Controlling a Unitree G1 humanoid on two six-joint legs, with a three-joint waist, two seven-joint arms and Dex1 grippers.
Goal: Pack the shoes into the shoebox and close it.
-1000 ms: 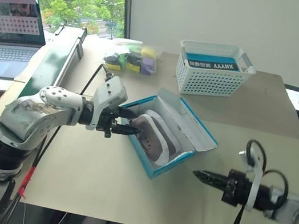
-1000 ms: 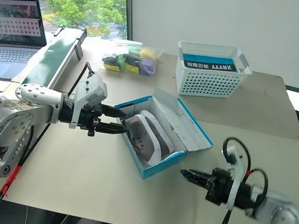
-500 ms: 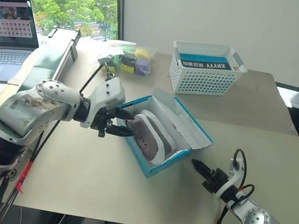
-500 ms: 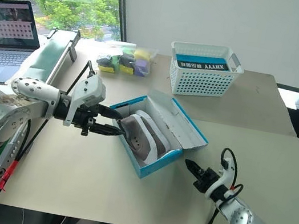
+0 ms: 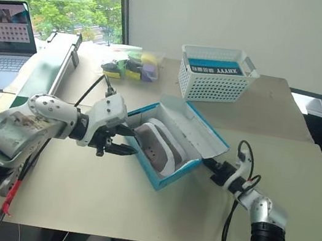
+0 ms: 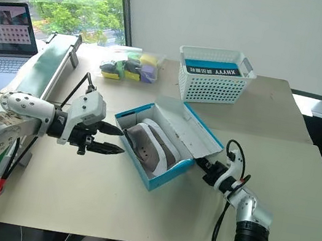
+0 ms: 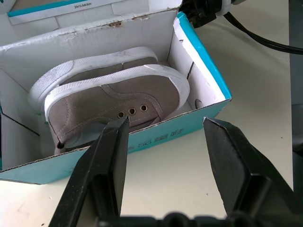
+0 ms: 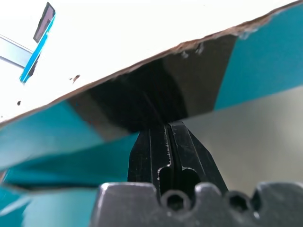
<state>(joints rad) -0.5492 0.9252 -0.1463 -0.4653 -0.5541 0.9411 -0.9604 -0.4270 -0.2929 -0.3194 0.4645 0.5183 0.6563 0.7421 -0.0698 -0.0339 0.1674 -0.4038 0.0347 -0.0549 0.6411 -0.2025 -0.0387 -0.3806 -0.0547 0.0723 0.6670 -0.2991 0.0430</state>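
Both shoes [image 5: 157, 147] are sitting in the shoebox [image 5: 166, 178], so it's lid time imo. Right gripper [image 5: 208, 164], fingers pinched shut w/ nothing held, is tucking under the lid [image 5: 200, 126]; needs to lift it over. Left gripper [image 6: 115, 139] is hanging open, empty, just left of the box.

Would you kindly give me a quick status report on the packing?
Left gripper open, empty, beside the blue cardboard shoebox. Right gripper shut, tips under the open lid. Both grey slip-on shoes inside. Nothing in the way.

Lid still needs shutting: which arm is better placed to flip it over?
Probably the right. Its shut gripper is tucked under the open lid of the shoebox, ready to lift. The left gripper hangs open at the opposite side, beside the shoes.
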